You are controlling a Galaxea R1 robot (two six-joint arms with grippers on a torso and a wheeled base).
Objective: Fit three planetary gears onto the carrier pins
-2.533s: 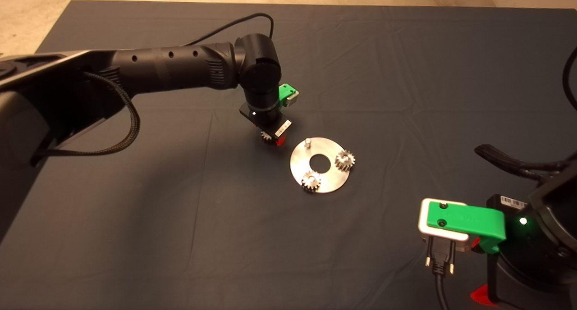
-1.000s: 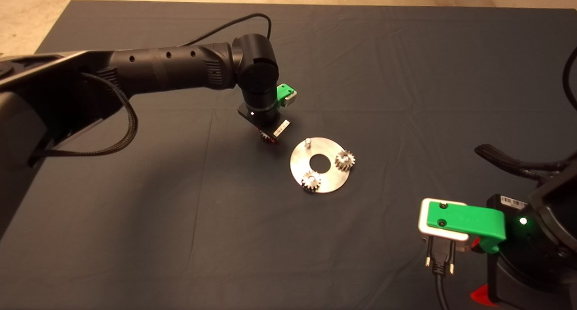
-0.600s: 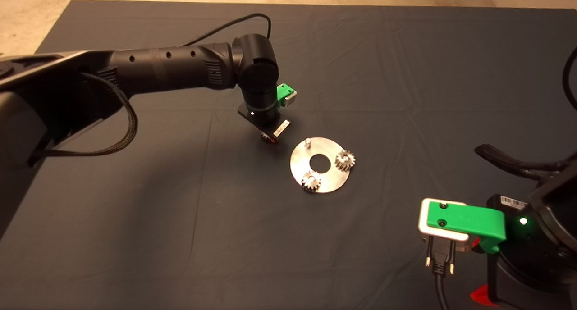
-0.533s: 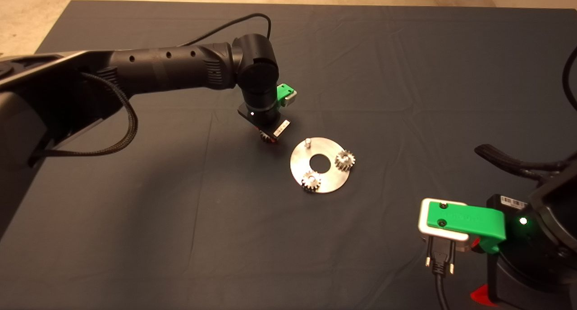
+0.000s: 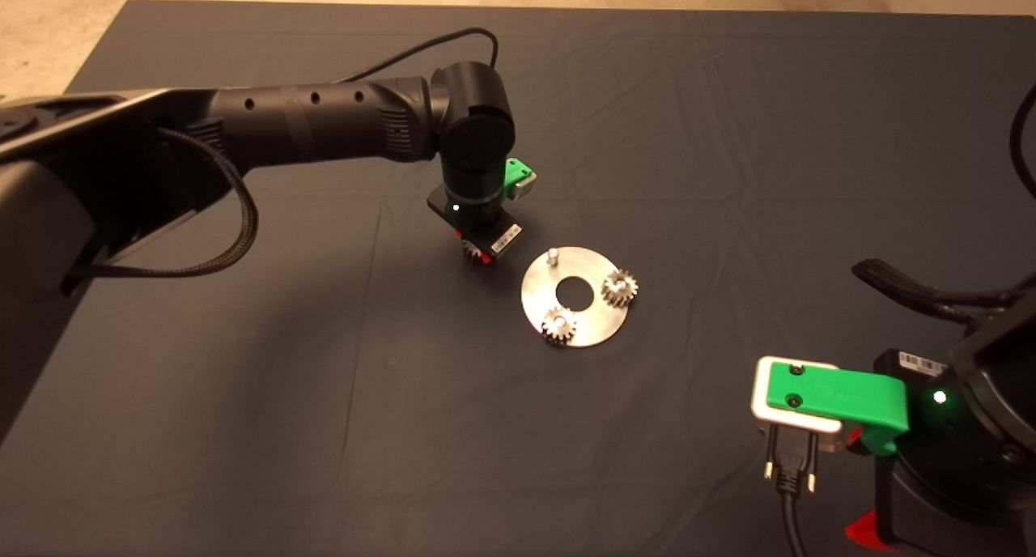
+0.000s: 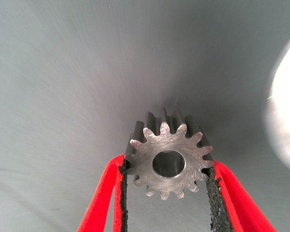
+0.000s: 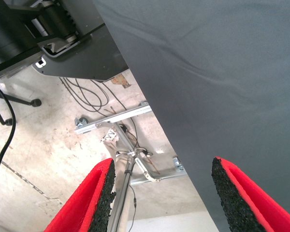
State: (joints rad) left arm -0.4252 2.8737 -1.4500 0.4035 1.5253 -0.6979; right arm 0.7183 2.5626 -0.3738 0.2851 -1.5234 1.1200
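Currently: third gear held edgewise in the left claw, just beside the disc.
Two gears are seated; one pin is bare. Misalignment of bore and pin is judged the main risk, tilting or jamming the gear. Open mat is available all round. The right claw is parked at the worktop edge, partly open and empty.

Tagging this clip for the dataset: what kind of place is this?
Likely a robotics lab test bench, not a factory line: a dark mat as work surface, loose cables and a metal frame on a bare concrete floor, and a single carrier disc.
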